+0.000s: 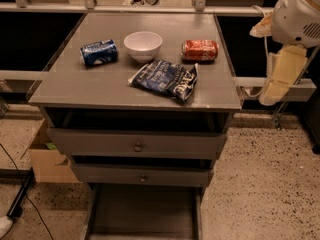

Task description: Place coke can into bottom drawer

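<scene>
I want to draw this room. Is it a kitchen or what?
Probably a robot test lab, not a home kitchen: a plain grey three-drawer cabinet on a speckled stone floor, a brown cardboard box beside it, and the robot's cream hand hanging at the picture's right, beyond the cabinet.

my gripper (280, 76) is cream-yellow under a white housing (300, 14), off the right side of the grey cabinet (100, 89). coke can (199, 50): red-orange, white lettering. other can (99, 52): dark blue, white marks. bowl (143, 45): white. chip bag (165, 79): dark blue, white print. bottom drawer (145, 214): plain grey. floor (260, 184): beige, black-speckled.
</scene>
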Robot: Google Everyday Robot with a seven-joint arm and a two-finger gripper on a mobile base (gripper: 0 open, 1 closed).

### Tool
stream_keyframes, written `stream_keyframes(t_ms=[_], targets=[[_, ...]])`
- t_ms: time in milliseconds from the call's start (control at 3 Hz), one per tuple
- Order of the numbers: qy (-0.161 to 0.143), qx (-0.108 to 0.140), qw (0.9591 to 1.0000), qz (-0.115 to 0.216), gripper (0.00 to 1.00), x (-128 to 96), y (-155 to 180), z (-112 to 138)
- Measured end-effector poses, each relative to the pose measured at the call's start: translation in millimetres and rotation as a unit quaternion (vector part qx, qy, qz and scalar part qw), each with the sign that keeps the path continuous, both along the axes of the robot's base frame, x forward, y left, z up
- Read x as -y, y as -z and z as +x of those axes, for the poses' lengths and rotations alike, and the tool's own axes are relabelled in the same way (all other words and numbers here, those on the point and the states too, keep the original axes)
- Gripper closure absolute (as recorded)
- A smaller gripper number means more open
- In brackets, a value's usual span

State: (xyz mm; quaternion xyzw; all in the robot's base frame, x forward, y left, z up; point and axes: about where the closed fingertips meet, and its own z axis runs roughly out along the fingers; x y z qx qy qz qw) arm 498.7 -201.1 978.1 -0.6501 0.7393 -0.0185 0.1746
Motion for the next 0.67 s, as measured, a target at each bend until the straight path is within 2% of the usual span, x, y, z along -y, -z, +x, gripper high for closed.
stream_keyframes(t_ms=[333,667], targets=[[-0.026,0.001,0.9997,-0.003,0.00,-9.5,4.7,30.7],[-0.026,0.002,0.9997,-0.003,0.00,-9.5,4.6,30.7]])
